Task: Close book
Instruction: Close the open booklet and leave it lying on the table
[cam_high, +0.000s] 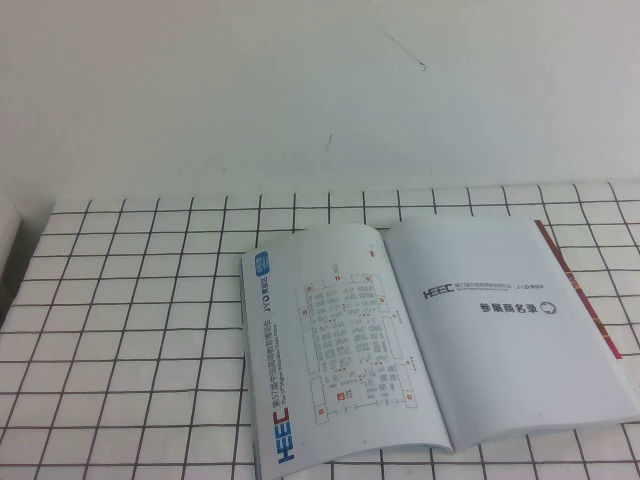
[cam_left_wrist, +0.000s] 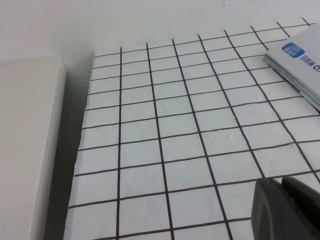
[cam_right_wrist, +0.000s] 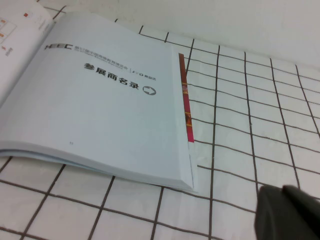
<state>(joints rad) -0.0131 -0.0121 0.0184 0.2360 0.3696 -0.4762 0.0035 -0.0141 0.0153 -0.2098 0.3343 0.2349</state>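
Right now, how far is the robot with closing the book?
Done: nothing yet; the book lies open on the checked cloth, both pages facing up. In hand: nothing; the left gripper hovers over cloth off the book's left side, the right gripper beside its right edge, neither touching it. Left: lift one side and fold it over.

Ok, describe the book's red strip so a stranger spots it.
An open book lies on the gridded cloth, toward the robot's right; the left claw hovers over cloth to its left, the right claw near its right edge. Along the right page's outer edge runs a narrow red strip, unlike the blue lettering on the left page.
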